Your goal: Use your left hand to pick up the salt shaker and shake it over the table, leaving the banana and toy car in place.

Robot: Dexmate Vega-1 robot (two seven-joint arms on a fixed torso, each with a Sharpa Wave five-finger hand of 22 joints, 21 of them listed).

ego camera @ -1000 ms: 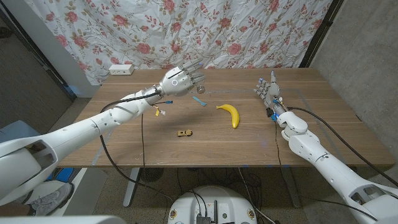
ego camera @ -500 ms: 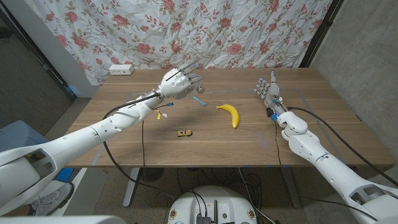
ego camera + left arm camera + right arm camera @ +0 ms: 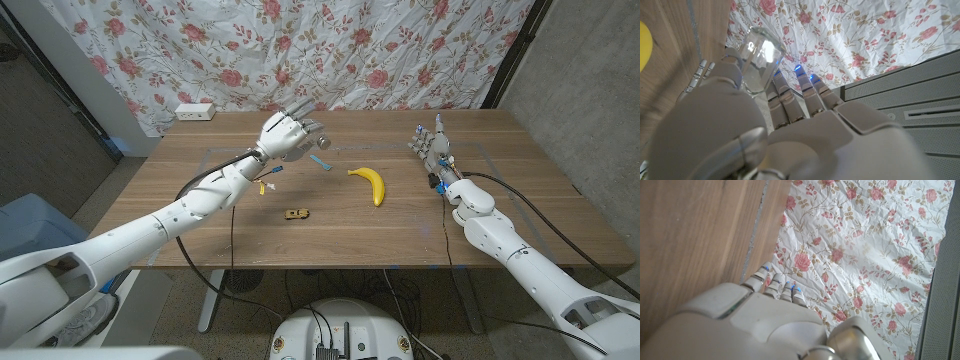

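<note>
I am holding the salt shaker [image 3: 759, 56] in my left hand [image 3: 285, 134], fingers wrapped round the glass, raised above the far left part of the surface [image 3: 200, 215]. I judge the pick-up done and the shaking step in hand; next I am needing to lower the shaker and set it down, staying clear of the rest. The toy car [image 3: 295, 212] is lying nearer me, the banana [image 3: 370, 184] just right of it. My right hand [image 3: 432, 146] is waiting at the right, fingers apart, holding nothing. From the head view the shaker is mostly hidden behind my fingers, so I cannot tell its tilt.
</note>
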